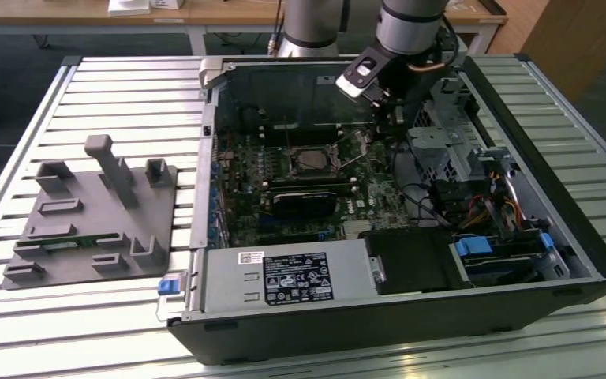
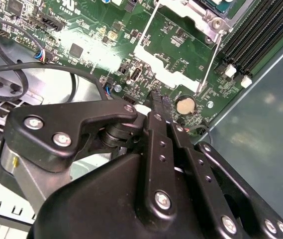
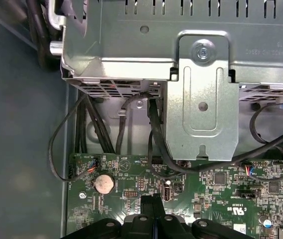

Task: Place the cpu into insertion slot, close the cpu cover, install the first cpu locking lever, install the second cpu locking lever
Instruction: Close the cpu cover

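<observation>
Gripper (image 2: 158, 99) seen pressed together, nothing clamped; positioned just above circuit board (image 2: 181, 30), beside opened cpu cover (image 2: 151, 54). Narrow tip judged suited to pushing thin metal parts.

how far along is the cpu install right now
Done: the cpu looks placed; the insertion slot shows its pale metal top. In hand: nothing visible; the gripper hangs shut beside the coin cell. Left: the cpu cover looks flipped open, and the locking levers stand unlatched.
</observation>
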